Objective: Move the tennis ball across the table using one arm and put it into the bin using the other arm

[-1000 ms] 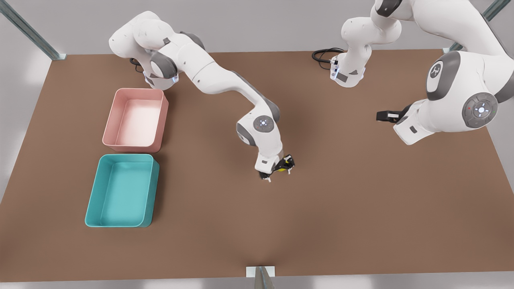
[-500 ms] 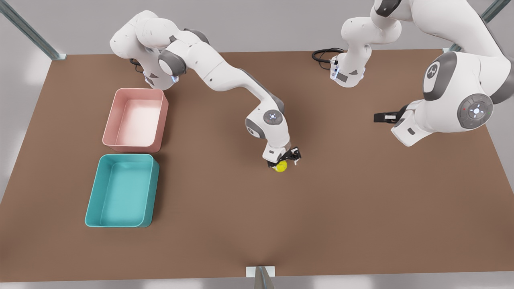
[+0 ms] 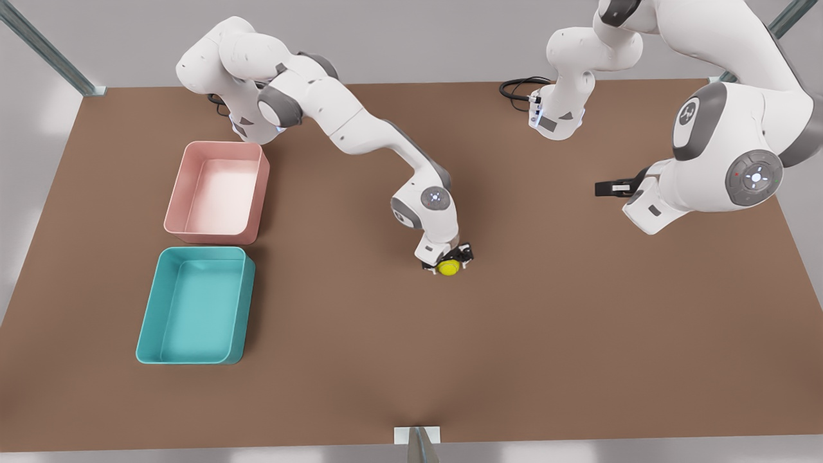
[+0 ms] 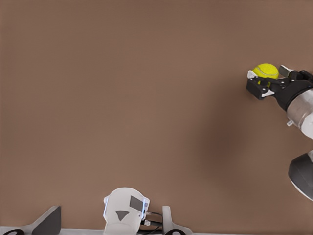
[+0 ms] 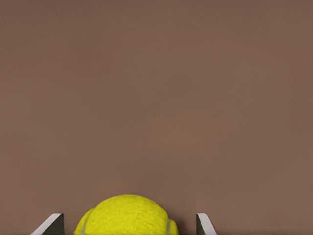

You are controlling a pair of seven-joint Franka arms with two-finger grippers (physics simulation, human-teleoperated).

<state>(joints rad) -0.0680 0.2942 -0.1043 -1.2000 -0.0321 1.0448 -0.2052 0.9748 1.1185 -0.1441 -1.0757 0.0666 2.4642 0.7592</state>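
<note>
The tennis ball [image 3: 449,267] sits on the brown bench [image 3: 578,321] close to its middle, and the right pincer [image 3: 447,262] is down around it. This is the pincer of the arm based at the far corner on the front view's left. In the right wrist view the ball [image 5: 126,216] lies between the two pale fingertips [image 5: 53,224], with a strip of bare bench on each side of it, so the pincer stands open and is not pinching the ball. The left wrist view sees the same pair from farther off: the dark right pincer [image 4: 266,78] straddles the ball [image 4: 265,71] above the bench.

The left pincer [image 3: 607,188] hangs above the bench at about 2 o'clock from the ball and well apart from it, on the arm that waits at the front view's right. Whether it is open or closed I cannot tell.

Seen in the front view, the teal bin [image 3: 149,302] lies at about 8 o'clock from the ball, well apart from it. The pink tub [image 3: 177,193] sits just beside the bin at its 12 o'clock. A black cable [image 3: 517,87] coils at the left arm's base
</note>
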